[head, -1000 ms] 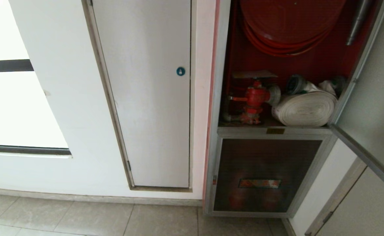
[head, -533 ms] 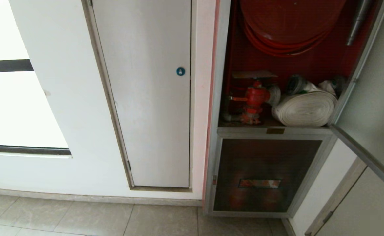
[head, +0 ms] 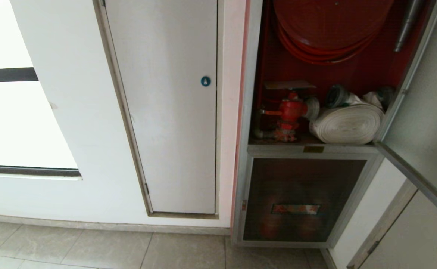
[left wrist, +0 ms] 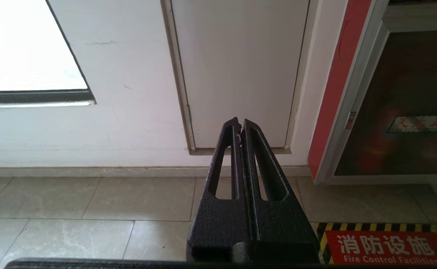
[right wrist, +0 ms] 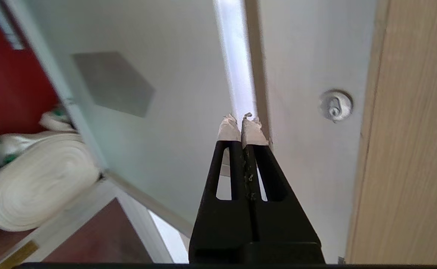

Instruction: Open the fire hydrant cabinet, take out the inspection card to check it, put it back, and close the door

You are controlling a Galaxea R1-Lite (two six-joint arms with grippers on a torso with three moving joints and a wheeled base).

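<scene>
Glass door [right wrist: 136, 123] standing open; right gripper [right wrist: 242, 125], pinched shut and empty, is pointing at its free edge; inspection card not yet fetched.

This is a corridor or lobby of a public or office building. A brushed-metal fire hydrant cabinet with a red interior [head: 352, 78] is set into a white painted wall [head: 80, 149], holding a red hydrant valve [head: 289, 112] and a rolled white canvas hose [head: 347, 125]. Grey stone floor tiles [left wrist: 91, 198] carry a red floor sign reading "Fire Control Facilities" [left wrist: 386, 248]. A plain white service panel with a blue round lock [head: 173, 130] adjoins.
</scene>
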